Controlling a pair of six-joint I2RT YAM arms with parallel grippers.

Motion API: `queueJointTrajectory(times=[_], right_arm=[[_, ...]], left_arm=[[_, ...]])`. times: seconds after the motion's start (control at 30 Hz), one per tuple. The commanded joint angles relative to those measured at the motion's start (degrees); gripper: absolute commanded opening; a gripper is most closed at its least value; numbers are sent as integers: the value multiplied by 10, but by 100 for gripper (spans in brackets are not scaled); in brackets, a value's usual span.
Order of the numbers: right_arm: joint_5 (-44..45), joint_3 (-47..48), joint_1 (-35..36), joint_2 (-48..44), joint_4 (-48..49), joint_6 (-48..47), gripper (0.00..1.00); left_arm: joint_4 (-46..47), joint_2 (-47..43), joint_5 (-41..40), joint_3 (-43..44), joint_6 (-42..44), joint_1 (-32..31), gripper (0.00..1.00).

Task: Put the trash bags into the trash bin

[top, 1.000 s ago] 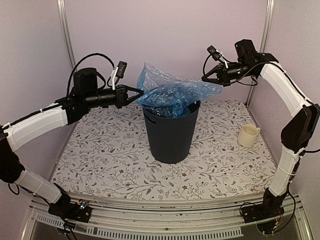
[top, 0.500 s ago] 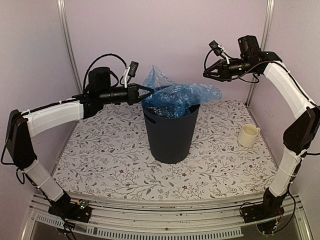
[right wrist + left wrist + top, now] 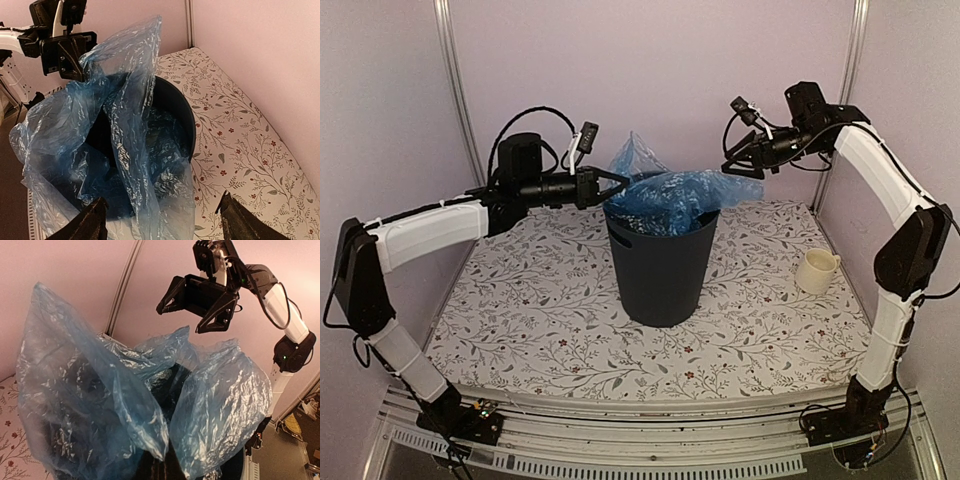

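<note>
trash bag (image 3: 672,190): partly inside the trash bin (image 3: 660,272), the rest bunched above its rim. your left gripper (image 3: 623,183) pinches its edge; your right gripper (image 3: 729,160) is spread wide, empty, just above.

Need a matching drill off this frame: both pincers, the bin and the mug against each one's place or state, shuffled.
Things
1. left pincer
2. right pincer
3. trash bin
4. mug

Place or state
A. on the table, to the right of the bin
B. open, above the trash bag, holding nothing
C. shut on the bag's edge
D. upright mid-table, bag spilling over its rim

Pairs: 1-C, 2-B, 3-D, 4-A
</note>
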Motion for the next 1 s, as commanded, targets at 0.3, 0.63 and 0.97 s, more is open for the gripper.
queueJointTrajectory(times=[0.3,0.63,0.97], right_arm=[[-73,29,24,55,-11,9,32],[-69,-14,23,-21,60,58,2],[-46,-52,23,-73,85,71,2]], left_arm=[[-5,-35,2,-16,1,4,0],[8,41,33,35,-2,3,0],[6,132,80,142,-14,-5,0]])
